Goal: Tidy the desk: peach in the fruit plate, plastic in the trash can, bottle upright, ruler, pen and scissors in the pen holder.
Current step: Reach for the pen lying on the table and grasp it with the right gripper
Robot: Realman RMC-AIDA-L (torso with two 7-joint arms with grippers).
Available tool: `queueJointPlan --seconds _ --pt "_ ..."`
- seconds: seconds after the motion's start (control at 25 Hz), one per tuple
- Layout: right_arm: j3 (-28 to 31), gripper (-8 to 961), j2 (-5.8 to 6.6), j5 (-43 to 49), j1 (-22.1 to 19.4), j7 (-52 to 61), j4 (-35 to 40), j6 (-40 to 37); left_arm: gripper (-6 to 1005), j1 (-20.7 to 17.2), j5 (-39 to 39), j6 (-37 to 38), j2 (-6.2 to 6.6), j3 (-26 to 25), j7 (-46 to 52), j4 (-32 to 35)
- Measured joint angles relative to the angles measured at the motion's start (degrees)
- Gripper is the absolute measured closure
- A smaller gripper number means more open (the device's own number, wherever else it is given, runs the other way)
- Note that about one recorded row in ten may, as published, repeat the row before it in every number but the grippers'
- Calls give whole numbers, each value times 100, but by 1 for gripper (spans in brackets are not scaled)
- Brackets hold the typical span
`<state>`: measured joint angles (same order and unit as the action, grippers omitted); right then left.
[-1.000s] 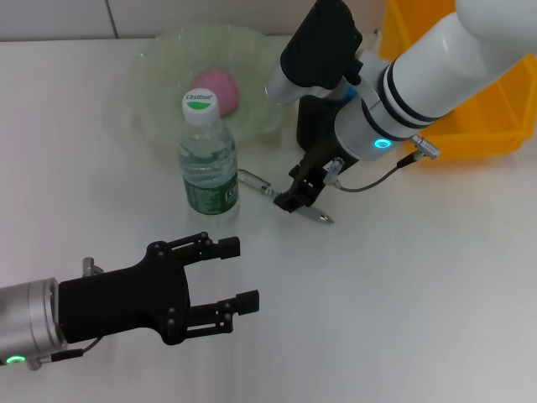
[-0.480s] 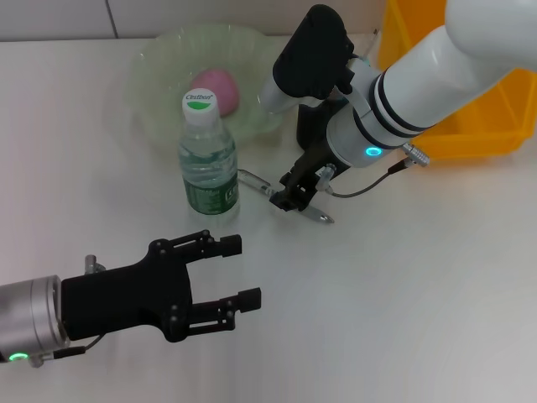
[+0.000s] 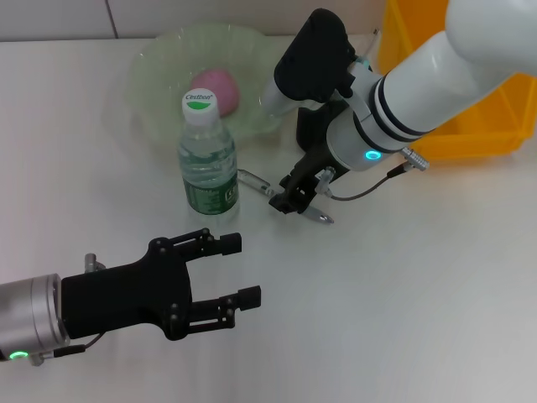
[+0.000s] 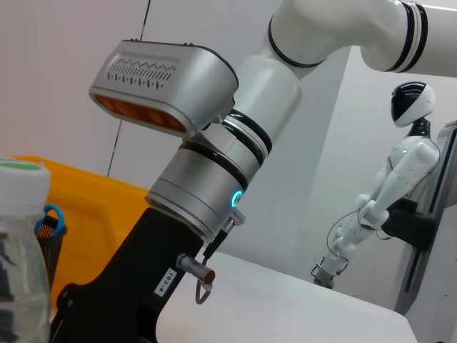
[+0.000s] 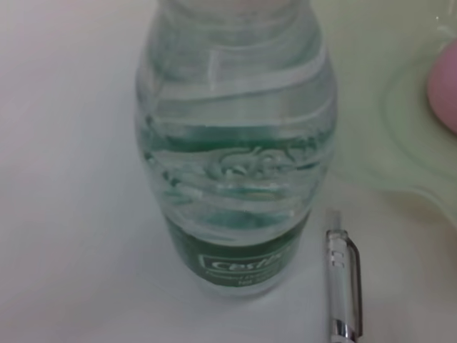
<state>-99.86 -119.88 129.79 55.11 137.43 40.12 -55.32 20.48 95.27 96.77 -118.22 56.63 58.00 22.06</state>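
Right pincer (image 3: 289, 200): low over the counter (image 3: 419, 269), at the pen (image 3: 252, 179) lying beside the upright bottle (image 3: 206, 159); fingers part open. Left pincer (image 3: 231, 273): open, hovering near. Peach (image 3: 216, 90): in fruit plate (image 3: 159, 63).

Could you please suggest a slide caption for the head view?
Right gripper lowered onto the pen beside the upright bottle; left gripper open, idle in front.

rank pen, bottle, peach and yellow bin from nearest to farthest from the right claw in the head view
1. pen, lying on the table right at the right claw
2. bottle, upright, to the claw's left
3. peach, in the fruit plate farther back
4. yellow bin, far off on the right edge
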Motion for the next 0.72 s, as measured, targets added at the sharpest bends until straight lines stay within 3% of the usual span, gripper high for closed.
queueJointPlan --seconds 0.72 --pt "-119 676 0 -16 4 29 -101 83 229 19 0 -36 -2 -29 0 9"
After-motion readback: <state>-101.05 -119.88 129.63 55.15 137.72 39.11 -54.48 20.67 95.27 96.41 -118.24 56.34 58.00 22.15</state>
